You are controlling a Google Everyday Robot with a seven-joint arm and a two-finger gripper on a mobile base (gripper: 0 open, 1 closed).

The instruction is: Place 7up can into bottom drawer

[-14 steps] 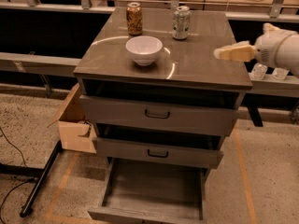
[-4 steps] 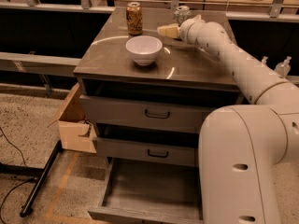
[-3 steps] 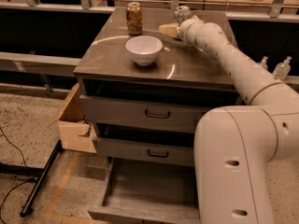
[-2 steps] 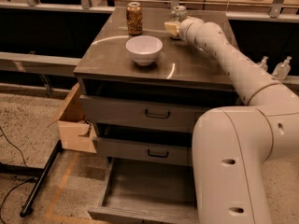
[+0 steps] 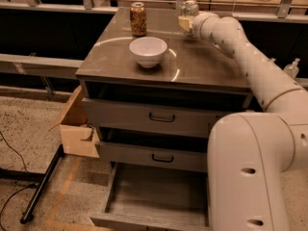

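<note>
The 7up can (image 5: 190, 6) is held upright in my gripper, just above the back right of the cabinet top, only its silver top and upper part showing. My gripper (image 5: 186, 22) is right in front of it, covering its lower part. The arm reaches in from the lower right across the cabinet top. The bottom drawer (image 5: 153, 196) is pulled out at the foot of the cabinet, and its grey wood-grain floor holds nothing.
A brown-gold can (image 5: 138, 19) stands at the back left of the top, with a white bowl (image 5: 148, 51) in front of it. The two upper drawers (image 5: 161, 117) are shut. An open cardboard box (image 5: 77, 129) and a black pole (image 5: 41, 186) lie to the cabinet's left.
My gripper has moved down and back across the cabinet top, from over its right edge to right against the 7up can.
</note>
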